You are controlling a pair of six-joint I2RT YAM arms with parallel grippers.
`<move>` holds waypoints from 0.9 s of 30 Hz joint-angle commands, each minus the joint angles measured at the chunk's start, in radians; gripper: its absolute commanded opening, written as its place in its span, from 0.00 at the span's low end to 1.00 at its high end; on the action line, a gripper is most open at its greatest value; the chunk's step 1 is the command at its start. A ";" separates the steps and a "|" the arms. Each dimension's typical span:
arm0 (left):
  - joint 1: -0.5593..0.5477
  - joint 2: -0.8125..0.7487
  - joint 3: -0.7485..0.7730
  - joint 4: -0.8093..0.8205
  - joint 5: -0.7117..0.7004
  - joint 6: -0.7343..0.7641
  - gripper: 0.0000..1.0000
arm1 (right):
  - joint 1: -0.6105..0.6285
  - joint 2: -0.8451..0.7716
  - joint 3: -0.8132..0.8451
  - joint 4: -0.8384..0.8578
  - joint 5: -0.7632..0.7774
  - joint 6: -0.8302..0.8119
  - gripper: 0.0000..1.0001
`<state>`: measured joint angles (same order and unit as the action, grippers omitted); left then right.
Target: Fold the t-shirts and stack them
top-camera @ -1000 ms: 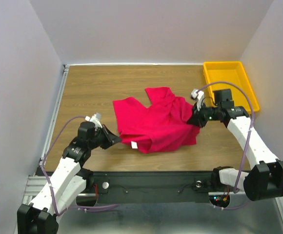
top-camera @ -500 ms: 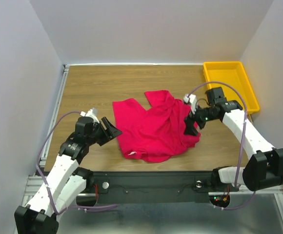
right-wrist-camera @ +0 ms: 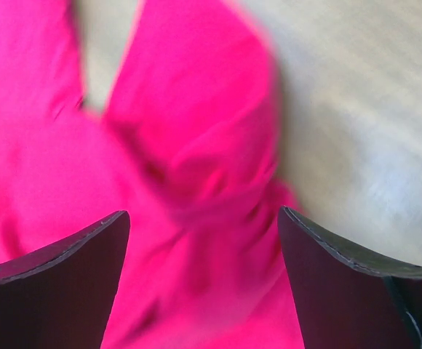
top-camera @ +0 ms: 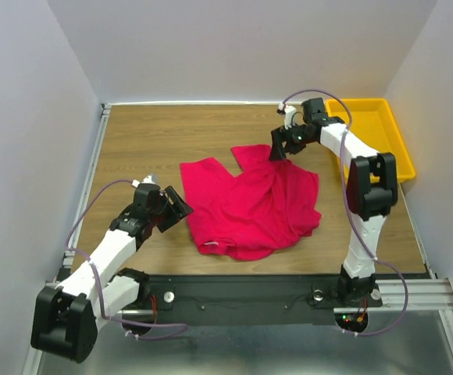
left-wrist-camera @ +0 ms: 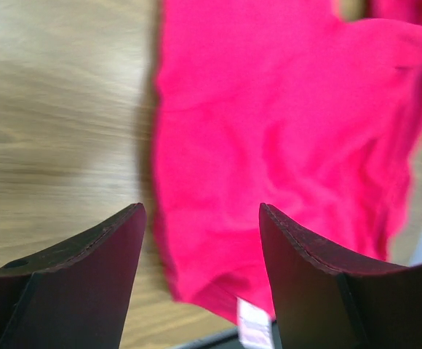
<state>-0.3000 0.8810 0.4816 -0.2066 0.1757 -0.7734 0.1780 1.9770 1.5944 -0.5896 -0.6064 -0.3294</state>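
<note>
Top external view: the crimson t-shirt [top-camera: 250, 207] is seen rumpled and not yet folded at the middle of the table [top-camera: 148, 133], its wider span running left to right between the two arms. The left gripper [top-camera: 183, 211], jaws apart and empty, is placed just beside the shirt's left edge, while the right gripper [top-camera: 276, 151], likewise spread and empty, is held over its far edge. Each side is judged best taken by the arm nearest it.

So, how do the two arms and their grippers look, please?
Both the left arm and the right arm have white shells, black joints and a lilac cable looping alongside. The left gripper and right gripper are black, with dark wedge-shaped fingers.
</note>
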 commanded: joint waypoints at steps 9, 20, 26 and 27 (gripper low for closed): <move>0.007 0.285 0.021 0.225 -0.104 0.011 0.73 | 0.040 0.289 0.378 0.073 0.076 0.266 0.86; 0.006 0.429 0.055 0.234 -0.105 0.022 0.53 | 0.060 0.299 0.361 0.074 0.131 0.260 0.81; 0.004 0.478 0.086 0.262 -0.016 0.059 0.22 | 0.058 0.315 0.355 0.073 0.142 0.276 0.75; 0.004 0.475 0.087 0.274 -0.009 0.072 0.14 | 0.060 0.318 0.355 0.073 0.146 0.276 0.75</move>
<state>-0.2947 1.3518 0.5377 0.0360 0.1207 -0.7444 0.2424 2.2807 1.9369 -0.5419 -0.4805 -0.0696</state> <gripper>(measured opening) 0.219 0.754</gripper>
